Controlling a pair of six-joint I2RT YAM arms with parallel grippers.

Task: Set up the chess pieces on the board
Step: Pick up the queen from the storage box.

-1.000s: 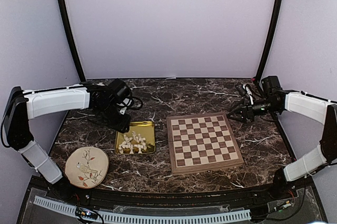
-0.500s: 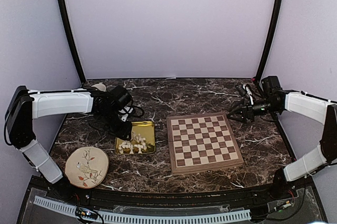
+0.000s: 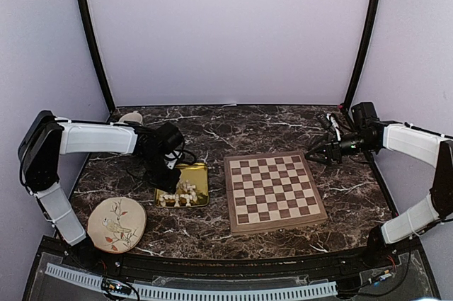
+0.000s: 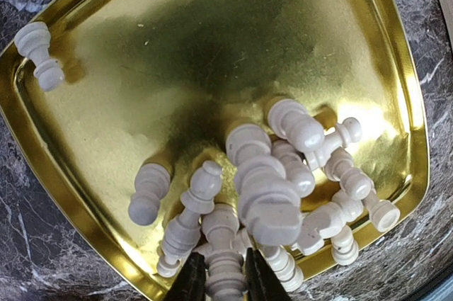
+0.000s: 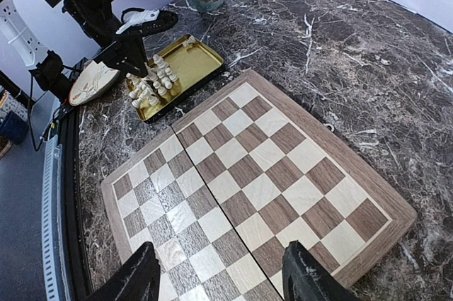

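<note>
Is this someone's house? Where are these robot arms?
Probably a robot test booth, not a house: plain walls box in a marble table, a left arm and right arm are mounted at its edge, plus a chessboard and tray of chess pieces.

Wrist view's bottom edge cuts off the left gripper (image 4: pixel 225 288), grip unreadable; overhead, the chess pieces (image 3: pixel 178 192) are mere specks.

Left end effector (image 4: pixel 225 281) lowered into gold tray (image 4: pixel 42 145), among chess pieces (image 4: pixel 269 202).
</note>
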